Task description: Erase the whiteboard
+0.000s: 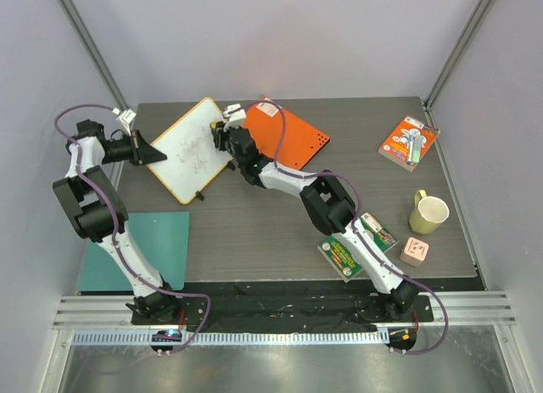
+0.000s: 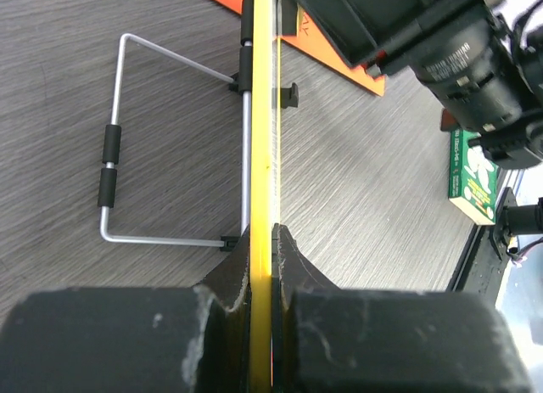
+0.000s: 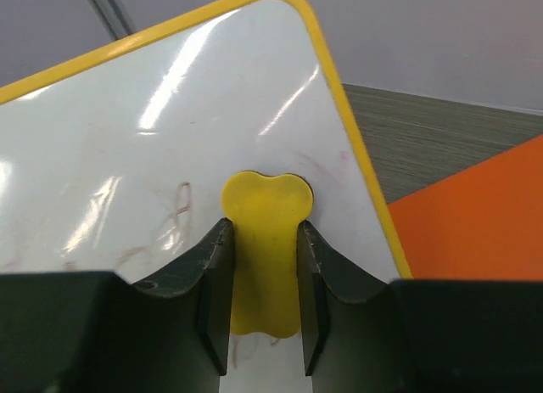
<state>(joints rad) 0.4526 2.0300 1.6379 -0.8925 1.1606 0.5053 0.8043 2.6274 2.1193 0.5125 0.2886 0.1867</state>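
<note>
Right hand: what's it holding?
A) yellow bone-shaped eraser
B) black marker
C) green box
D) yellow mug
A: the right wrist view shows the right hand shut on a yellow bone-shaped eraser, with the whiteboard right behind it.

A whiteboard point(image 1: 191, 151) with rounded corners and a thin yellow rim stands tilted on its wire stand point(image 2: 119, 147) at the far left of the desk point(image 1: 280, 223). Faint reddish-brown scribbles mark its glossy face.
</note>
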